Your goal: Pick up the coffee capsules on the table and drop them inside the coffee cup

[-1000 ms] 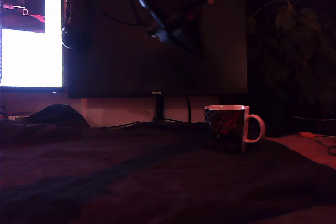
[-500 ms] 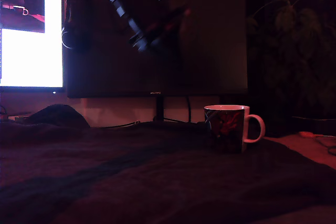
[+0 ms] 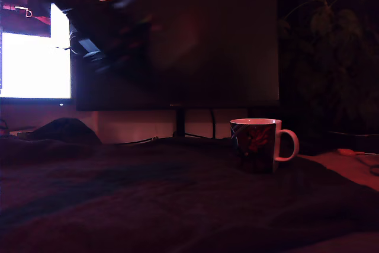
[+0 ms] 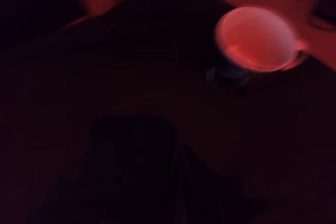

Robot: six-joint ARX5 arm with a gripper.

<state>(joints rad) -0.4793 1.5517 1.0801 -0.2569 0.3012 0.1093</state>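
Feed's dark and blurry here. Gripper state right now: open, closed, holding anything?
Gripper: cannot be told; motion-blurred high above the table, away from the coffee cup.

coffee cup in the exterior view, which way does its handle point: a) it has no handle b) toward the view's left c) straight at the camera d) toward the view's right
d, the coffee cup stands upright on the dark cloth of the table, and its white handle loops out on the exterior view's right side.

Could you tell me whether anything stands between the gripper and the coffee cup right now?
Nothing visible does. The blurred gripper hangs high at the exterior view's left; only dark cloth on the table lies between it and the coffee cup. No capsules can be made out.
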